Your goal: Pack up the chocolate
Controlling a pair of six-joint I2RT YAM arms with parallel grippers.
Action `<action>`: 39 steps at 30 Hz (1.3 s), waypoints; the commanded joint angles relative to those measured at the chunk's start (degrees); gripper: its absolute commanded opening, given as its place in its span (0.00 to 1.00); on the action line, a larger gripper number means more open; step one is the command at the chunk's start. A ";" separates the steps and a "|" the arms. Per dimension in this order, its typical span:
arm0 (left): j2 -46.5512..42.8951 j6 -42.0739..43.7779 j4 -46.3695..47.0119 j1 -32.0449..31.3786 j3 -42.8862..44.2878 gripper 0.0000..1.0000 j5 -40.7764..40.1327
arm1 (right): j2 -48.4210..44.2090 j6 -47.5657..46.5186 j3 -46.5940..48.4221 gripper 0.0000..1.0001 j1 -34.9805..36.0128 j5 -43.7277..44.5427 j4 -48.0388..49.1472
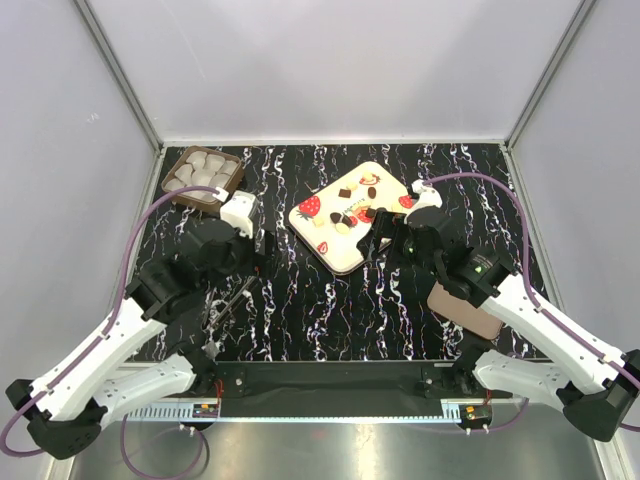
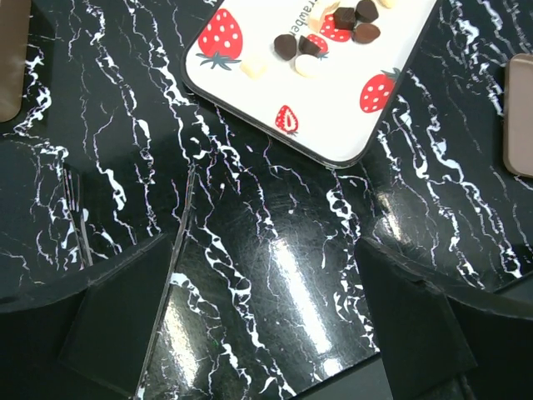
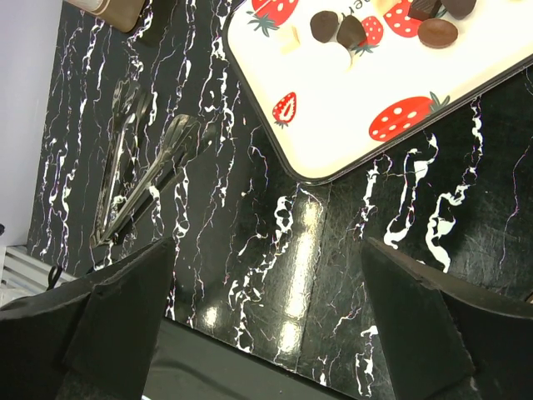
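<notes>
The chocolate [image 1: 343,222] lies as several small dark, tan and cream pieces on a cream strawberry-print tray [image 1: 345,255] at the table's middle back. It also shows in the left wrist view [image 2: 346,18] and the right wrist view [image 3: 337,30]. My left gripper [image 1: 264,250] is open and empty, hovering over bare table left of the tray [image 2: 325,125]. My right gripper [image 1: 380,240] is open and empty, at the tray's near right edge [image 3: 333,117].
A brown box [image 1: 205,175] of white paper cups stands at the back left. Metal tongs [image 1: 230,300] lie on the table near the left arm and show in the right wrist view [image 3: 141,179]. A brown lid [image 1: 465,310] lies under the right arm.
</notes>
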 commanded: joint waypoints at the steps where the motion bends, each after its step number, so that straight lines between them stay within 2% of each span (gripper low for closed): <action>1: 2.08 1.57 -3.85 -0.11 3.78 0.99 -3.59 | -0.56 -0.85 0.31 1.00 0.04 0.69 3.17; 5: 8.93 4.29 -9.05 2.34 6.08 0.99 -5.89 | -2.05 -1.03 -1.27 1.00 0.13 0.51 4.22; 7: 14.02 5.17 -10.90 3.84 5.91 0.99 -4.84 | -3.19 -1.12 -2.50 1.00 0.13 0.25 5.37; 10: 21.41 3.51 -13.19 9.62 6.08 0.97 -0.02 | -5.91 -0.85 -4.00 1.00 0.04 -2.29 7.03; 12: 24.05 3.33 -11.71 10.61 5.03 0.94 2.80 | -7.76 -1.03 -5.23 1.00 0.13 -3.53 8.96; 15: 28.43 3.07 -9.86 10.97 3.53 0.89 0.63 | -11.80 -0.94 -8.12 1.00 0.13 -4.23 11.07; 19: 33.81 2.80 -6.62 12.80 0.81 0.80 0.70 | -15.93 -1.38 -10.50 1.00 0.04 -3.97 11.61; 25: 39.70 1.31 -0.37 16.76 -2.27 0.64 4.66 | -17.35 -2.70 -10.33 1.00 0.04 -1.52 9.15; 26: 40.49 1.39 0.25 17.03 -2.36 0.58 5.18 | -17.43 -2.96 -10.24 1.00 0.13 -1.25 8.37; 28: 42.95 1.31 2.09 17.64 -2.45 0.56 6.15 | -17.70 -3.66 -10.15 1.00 0.04 -0.55 7.92; 32: 47.08 0.78 3.94 18.52 -0.69 0.48 6.68 | -17.79 -5.24 -9.80 1.00 0.04 0.42 7.22; 34: 49.63 0.78 4.21 19.14 1.77 0.40 7.03 | -17.53 -5.77 -9.36 1.00 0.04 1.12 7.04; 39: 52.80 1.31 4.30 20.37 8.17 0.36 6.16 | -17.61 -6.04 -8.84 1.00 0.04 1.74 6.60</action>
